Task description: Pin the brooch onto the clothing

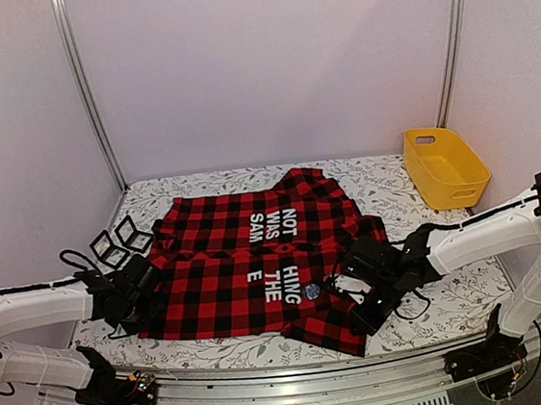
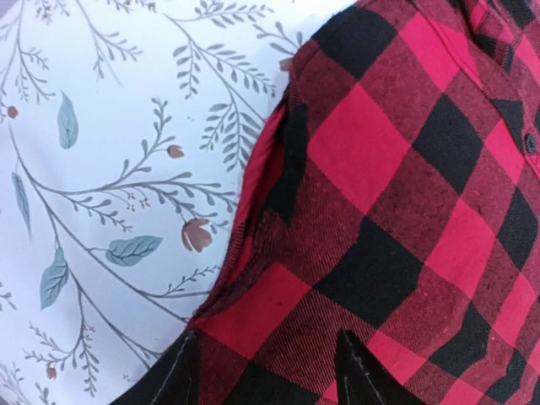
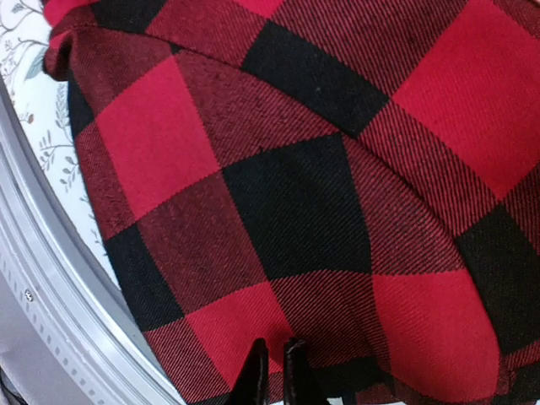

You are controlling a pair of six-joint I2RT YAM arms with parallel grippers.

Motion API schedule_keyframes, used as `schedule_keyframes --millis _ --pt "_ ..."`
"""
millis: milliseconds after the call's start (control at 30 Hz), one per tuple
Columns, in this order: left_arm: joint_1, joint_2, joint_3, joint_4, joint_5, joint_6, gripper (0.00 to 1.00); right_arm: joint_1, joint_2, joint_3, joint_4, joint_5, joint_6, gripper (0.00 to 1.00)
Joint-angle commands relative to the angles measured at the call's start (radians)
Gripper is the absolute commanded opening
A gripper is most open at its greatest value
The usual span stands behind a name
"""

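Note:
The red-and-black checked shirt (image 1: 248,263) lies flat on the table, its white letters facing up. A small round blue-grey brooch (image 1: 313,292) sits on the shirt next to the letters "HING", near the front. My left gripper (image 1: 148,295) is at the shirt's left edge. In the left wrist view it (image 2: 270,371) is open, fingers spread over the cloth's edge (image 2: 278,169). My right gripper (image 1: 356,295) is low over the shirt's front right part, just right of the brooch. In the right wrist view it (image 3: 274,367) is shut, with only cloth (image 3: 295,202) below. The brooch shows in neither wrist view.
A yellow bin (image 1: 446,167) stands at the back right. Two small black square frames (image 1: 120,241) lie left of the shirt. The floral tablecloth (image 2: 101,169) shows around the shirt. A metal rail (image 3: 51,287) runs along the table's front edge.

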Motion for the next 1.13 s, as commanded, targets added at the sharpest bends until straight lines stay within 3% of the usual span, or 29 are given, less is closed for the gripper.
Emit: schedule_keyframes --millis 0,67,133,167,200,333,433,500,600,633,733,867,1100 --pt "-0.063 -0.093 0.068 -0.053 -0.132 0.063 0.57 -0.051 -0.116 0.063 0.004 0.004 -0.06 0.15" --pt "-0.092 -0.129 0.103 0.002 -0.225 0.158 0.67 -0.144 -0.187 0.068 0.094 0.037 -0.07 0.33" --pt "-0.098 -0.158 0.117 0.098 -0.343 0.275 0.97 -0.277 -0.277 0.042 0.218 0.054 -0.053 0.72" --pt "-0.098 -0.17 0.109 0.162 -0.399 0.341 0.99 -0.343 -0.321 0.017 0.294 0.064 -0.039 0.94" --pt "-0.097 -0.183 0.099 0.246 -0.45 0.42 1.0 -0.411 -0.369 -0.011 0.37 0.075 -0.031 0.98" --pt "-0.083 -0.227 0.04 0.636 -0.608 0.775 1.0 -0.667 -0.437 -0.074 0.57 0.098 -0.017 0.99" --pt "0.019 -0.245 -0.04 0.982 -0.58 1.039 1.0 -0.843 -0.425 -0.073 0.619 0.12 -0.028 0.99" --pt "0.167 -0.244 -0.067 1.055 -0.429 1.054 1.0 -0.943 -0.412 -0.071 0.641 0.103 -0.041 0.99" --pt "0.369 -0.213 -0.057 1.028 -0.256 0.942 1.0 -1.021 -0.408 -0.095 0.707 0.046 -0.037 0.99" --pt "0.397 -0.201 -0.058 1.059 -0.201 0.956 1.0 -1.056 -0.41 -0.103 0.723 0.047 -0.036 0.99" --pt "0.416 -0.149 -0.101 1.238 -0.157 1.091 1.0 -1.07 -0.402 -0.13 0.761 0.089 -0.045 0.99" --pt "0.458 -0.12 -0.156 1.352 -0.07 1.147 1.0 -1.07 -0.381 -0.199 0.86 0.158 -0.019 0.99" --pt "0.49 -0.117 -0.206 1.406 -0.055 1.151 1.0 -1.07 -0.343 -0.243 0.922 0.227 -0.003 0.99"
